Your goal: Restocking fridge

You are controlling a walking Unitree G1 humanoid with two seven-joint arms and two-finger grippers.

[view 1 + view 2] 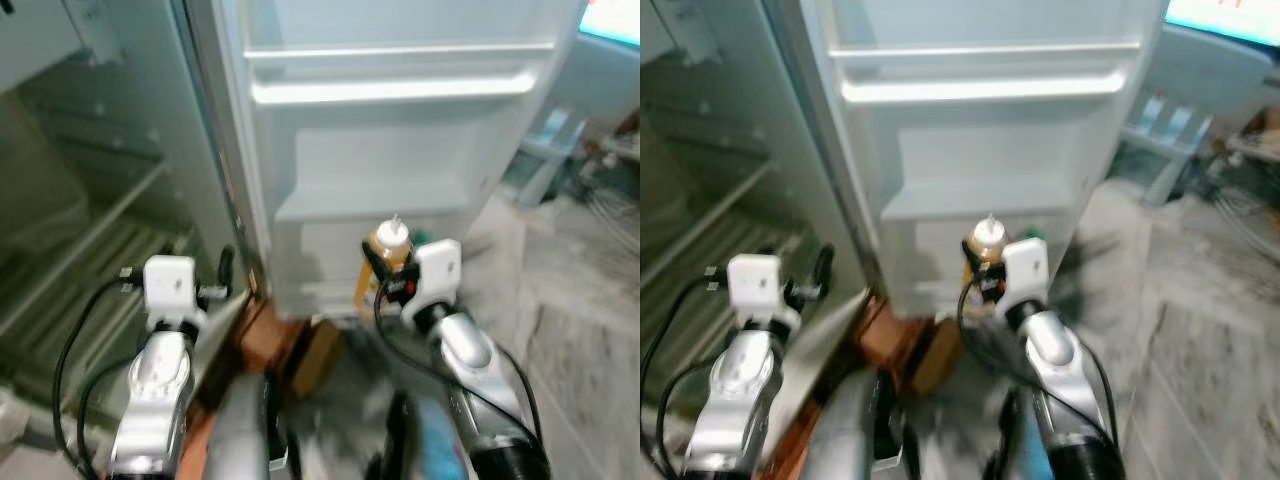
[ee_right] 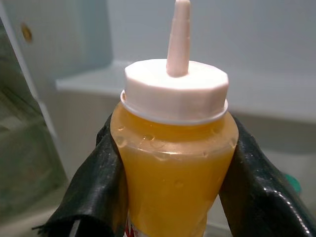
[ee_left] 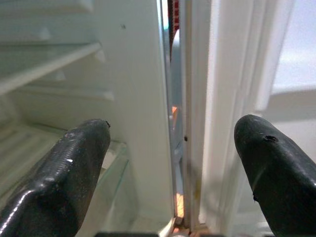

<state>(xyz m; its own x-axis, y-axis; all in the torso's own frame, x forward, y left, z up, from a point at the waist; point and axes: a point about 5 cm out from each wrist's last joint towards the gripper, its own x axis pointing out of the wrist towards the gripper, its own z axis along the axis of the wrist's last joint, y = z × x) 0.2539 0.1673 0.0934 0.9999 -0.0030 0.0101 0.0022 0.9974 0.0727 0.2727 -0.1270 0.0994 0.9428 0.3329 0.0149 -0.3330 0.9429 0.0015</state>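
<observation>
Fingers of our right gripper pinch the yellow squeeze bottle by its shoulders, upright before the fridge door's lower shelf.
Our left gripper hangs spread and empty near the door's hinge edge, left of the bottle; we judge the bottle soft-walled, fairly full, likely slick; hold it below the white cap, pressing gently so nothing squirts.

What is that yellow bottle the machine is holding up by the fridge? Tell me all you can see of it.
The squeeze bottle looks like clear, soft plastic full of orange-yellow sauce, with a white screw cap and a tapering nozzle on top. A label sits low on it, too blurred to read. It stands upright, clamped on both sides by the right gripper, in front of the open fridge door's lower shelves.
</observation>
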